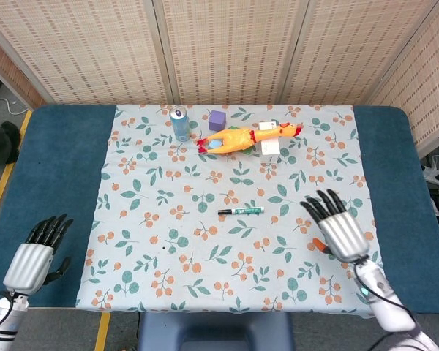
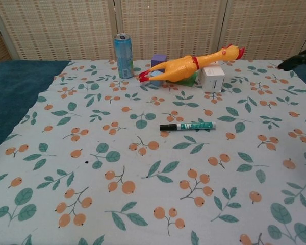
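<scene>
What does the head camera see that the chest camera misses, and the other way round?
Only the head view shows the left robot hand and the whole right robot hand with fingers spread. Only the chest view shows the objects close up, with the white box seen plainly. Both show the marker pen, rubber chicken, drink can, purple block and patterned cloth.
</scene>
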Robot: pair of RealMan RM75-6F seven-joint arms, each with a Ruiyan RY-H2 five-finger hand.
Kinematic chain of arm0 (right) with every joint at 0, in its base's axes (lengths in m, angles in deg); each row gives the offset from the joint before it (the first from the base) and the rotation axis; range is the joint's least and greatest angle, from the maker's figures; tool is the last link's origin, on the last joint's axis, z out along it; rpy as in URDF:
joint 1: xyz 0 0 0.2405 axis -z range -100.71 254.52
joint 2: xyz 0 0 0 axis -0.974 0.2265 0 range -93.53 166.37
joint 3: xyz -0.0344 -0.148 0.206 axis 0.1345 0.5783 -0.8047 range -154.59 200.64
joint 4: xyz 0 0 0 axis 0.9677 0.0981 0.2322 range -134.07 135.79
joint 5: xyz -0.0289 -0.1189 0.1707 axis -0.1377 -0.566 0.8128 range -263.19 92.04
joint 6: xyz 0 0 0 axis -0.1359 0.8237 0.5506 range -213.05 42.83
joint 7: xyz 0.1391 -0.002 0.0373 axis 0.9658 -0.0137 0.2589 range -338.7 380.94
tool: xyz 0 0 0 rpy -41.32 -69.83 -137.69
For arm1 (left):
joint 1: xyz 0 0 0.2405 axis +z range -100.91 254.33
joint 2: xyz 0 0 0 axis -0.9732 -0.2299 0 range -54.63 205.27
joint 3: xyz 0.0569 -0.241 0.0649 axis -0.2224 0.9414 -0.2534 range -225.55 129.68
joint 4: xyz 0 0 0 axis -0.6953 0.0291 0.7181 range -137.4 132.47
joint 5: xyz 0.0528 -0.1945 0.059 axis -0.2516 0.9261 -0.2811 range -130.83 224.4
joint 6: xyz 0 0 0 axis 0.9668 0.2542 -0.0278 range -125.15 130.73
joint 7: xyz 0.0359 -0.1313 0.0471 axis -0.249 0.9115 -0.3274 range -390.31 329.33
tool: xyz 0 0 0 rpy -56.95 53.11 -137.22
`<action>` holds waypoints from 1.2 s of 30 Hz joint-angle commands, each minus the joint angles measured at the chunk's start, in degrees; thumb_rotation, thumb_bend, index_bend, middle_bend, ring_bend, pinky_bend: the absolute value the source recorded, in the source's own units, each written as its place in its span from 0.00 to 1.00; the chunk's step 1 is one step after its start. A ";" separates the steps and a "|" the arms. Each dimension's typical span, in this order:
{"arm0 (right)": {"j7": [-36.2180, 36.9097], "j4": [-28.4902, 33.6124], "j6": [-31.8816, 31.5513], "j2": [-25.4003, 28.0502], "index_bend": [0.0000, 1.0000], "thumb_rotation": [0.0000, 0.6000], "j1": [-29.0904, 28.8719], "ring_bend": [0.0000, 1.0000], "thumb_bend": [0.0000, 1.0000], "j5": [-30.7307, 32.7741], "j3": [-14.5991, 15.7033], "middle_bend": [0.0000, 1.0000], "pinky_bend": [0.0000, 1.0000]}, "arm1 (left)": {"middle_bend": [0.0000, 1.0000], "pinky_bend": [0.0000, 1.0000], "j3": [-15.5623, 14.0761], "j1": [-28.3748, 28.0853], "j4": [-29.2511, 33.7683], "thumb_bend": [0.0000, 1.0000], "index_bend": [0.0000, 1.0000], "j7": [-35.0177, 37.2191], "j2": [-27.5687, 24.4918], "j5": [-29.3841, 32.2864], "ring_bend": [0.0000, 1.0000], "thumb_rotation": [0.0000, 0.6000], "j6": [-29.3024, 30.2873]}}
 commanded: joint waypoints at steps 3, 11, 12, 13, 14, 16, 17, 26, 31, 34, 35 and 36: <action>-10.02 -11.50 8.76 -15.29 0.34 1.00 -10.83 0.00 0.15 8.61 -6.73 0.30 0.00 | 0.00 0.10 0.13 0.09 0.27 0.39 0.00 -0.30 -0.38 1.16 0.00 1.00 -0.66; -15.37 -22.94 11.58 -26.89 0.37 1.00 -17.12 0.00 0.19 15.64 -9.45 0.32 0.00 | 0.00 0.10 0.31 0.23 0.59 0.39 0.00 0.28 -0.96 1.62 0.00 1.00 -0.48; -15.86 -23.83 11.67 -27.77 0.38 1.00 -17.61 0.00 0.19 16.12 -9.57 0.33 0.00 | 0.00 0.10 0.29 0.25 0.65 0.39 0.00 0.46 -1.11 1.62 0.00 1.00 -0.48; -16.35 -24.60 11.80 -28.54 0.39 1.00 -18.08 0.00 0.19 16.58 -9.65 0.33 0.00 | 0.00 0.10 0.30 0.22 0.63 0.39 0.00 0.65 -1.22 1.71 0.00 1.00 -0.60; -17.09 -25.52 11.94 -29.46 0.40 1.00 -18.65 0.00 0.19 17.18 -9.71 0.34 0.00 | 0.00 0.10 0.31 0.16 0.61 0.39 0.00 0.81 -1.32 1.83 0.00 1.00 -0.78; -18.18 -26.72 12.08 -30.70 0.42 1.00 -19.46 0.00 0.19 17.98 -9.76 0.35 0.00 | 0.00 0.10 0.34 0.01 0.65 0.39 0.00 0.90 -1.42 2.01 0.00 1.00 -1.14; -19.09 -27.49 12.23 -31.43 0.42 1.00 -19.93 0.00 0.19 18.59 -9.71 0.36 0.00 | 0.00 0.10 0.34 -0.02 0.67 0.39 0.00 0.94 -1.46 2.11 0.00 1.00 -1.28; -24.15 -31.25 12.92 -34.09 0.44 1.00 -21.76 0.00 0.21 22.91 -8.99 0.37 0.00 | 0.00 0.10 0.40 0.08 0.67 0.40 0.00 1.44 -1.72 2.35 0.00 1.00 -1.19; -24.66 -32.64 13.35 -34.89 0.45 1.00 -22.17 0.00 0.21 24.44 -8.53 0.38 0.00 | 0.00 0.10 0.45 -0.13 0.45 0.40 0.00 1.50 -1.60 2.56 0.00 1.00 -1.65; -24.60 -33.51 13.47 -35.50 0.47 1.00 -22.50 0.01 0.21 24.77 -8.19 0.39 0.00 | 0.00 0.10 0.38 -0.13 0.54 0.40 0.00 1.37 -1.57 2.55 0.00 1.00 -1.69; -24.62 -33.82 13.46 -35.69 0.47 1.00 -22.64 0.02 0.21 24.81 -8.06 0.39 0.00 | 0.00 0.10 0.45 -0.17 0.50 0.40 0.00 1.39 -1.56 2.66 0.00 1.00 -1.76; -24.56 -33.99 13.40 -35.80 0.48 1.00 -22.72 0.02 0.21 24.82 -8.02 0.39 0.00 | 0.00 0.10 0.49 -0.19 0.47 0.40 0.00 1.38 -1.55 2.71 0.00 1.00 -1.78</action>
